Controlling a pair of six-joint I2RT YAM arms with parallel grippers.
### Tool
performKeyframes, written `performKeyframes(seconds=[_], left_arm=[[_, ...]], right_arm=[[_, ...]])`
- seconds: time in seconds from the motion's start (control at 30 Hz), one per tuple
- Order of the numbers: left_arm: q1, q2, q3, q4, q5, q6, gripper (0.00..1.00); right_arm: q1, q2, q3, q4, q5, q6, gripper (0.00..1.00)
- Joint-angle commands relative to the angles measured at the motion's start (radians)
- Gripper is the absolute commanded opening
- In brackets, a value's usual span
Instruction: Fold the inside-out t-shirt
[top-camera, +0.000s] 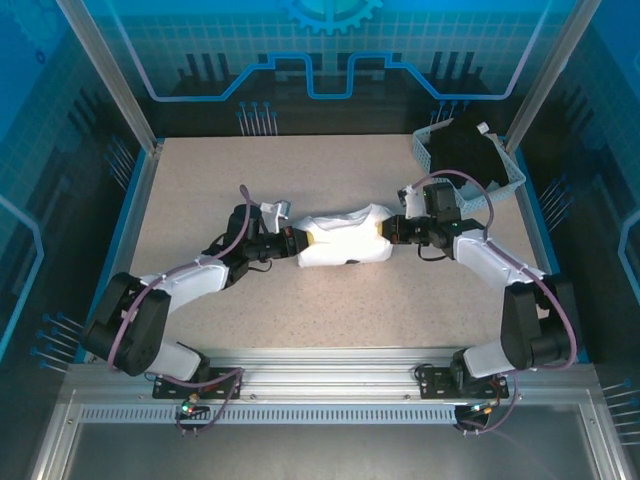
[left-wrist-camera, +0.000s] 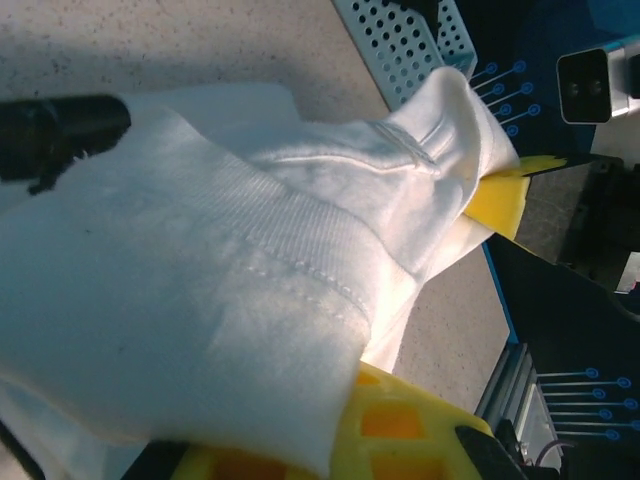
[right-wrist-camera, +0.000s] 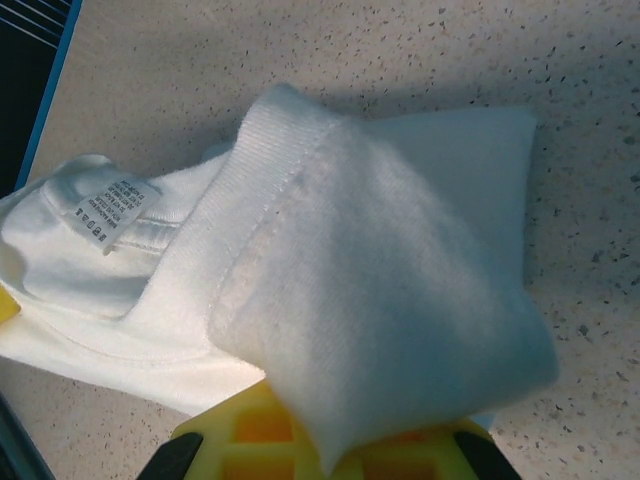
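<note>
The inside-out t-shirt (top-camera: 345, 242) hangs bunched above the table (top-camera: 200, 190); the left gripper (top-camera: 293, 243) pinches its left end; the right gripper (top-camera: 392, 229) pinches its right end.

A small white care label (right-wrist-camera: 113, 210), sewn inside the neckline of the white t-shirt (right-wrist-camera: 400, 290), carries several short lines of fine grey print, all too small and blurred to read. On the blue backdrop panel (top-camera: 200, 60) at the far side, a gear-shaped emblem (top-camera: 332, 12) stands at top centre, with no lettering legible on it.
</note>
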Motion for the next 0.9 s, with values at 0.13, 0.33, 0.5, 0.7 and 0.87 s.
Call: performKeyframes(seconds=[0.13,0.33,0.5,0.7,0.87], left_arm=[[0.004,0.097,0.037,0.043,-0.12,0.003,0.0],[0.011,0.217,0.049,0.035,-0.16,0.019,0.04],[0.043,0.319,0.047,0.057,-0.179,-0.003,0.18],[0.063,0.257,0.028,-0.003,-0.236,-0.011,0.47],[0.06,0.165,0.026,-0.132,-0.223,-0.023,0.64]], right_arm=[[0.012,0.107,0.075,0.003,0.055,-0.009,0.01],[0.022,0.295,0.215,-0.082,0.117,-0.007,0.04],[0.026,0.465,0.322,-0.178,0.147,-0.006,0.1],[0.021,0.427,0.389,-0.293,0.265,-0.06,0.33],[0.024,0.286,0.312,-0.304,0.309,-0.074,0.48]])
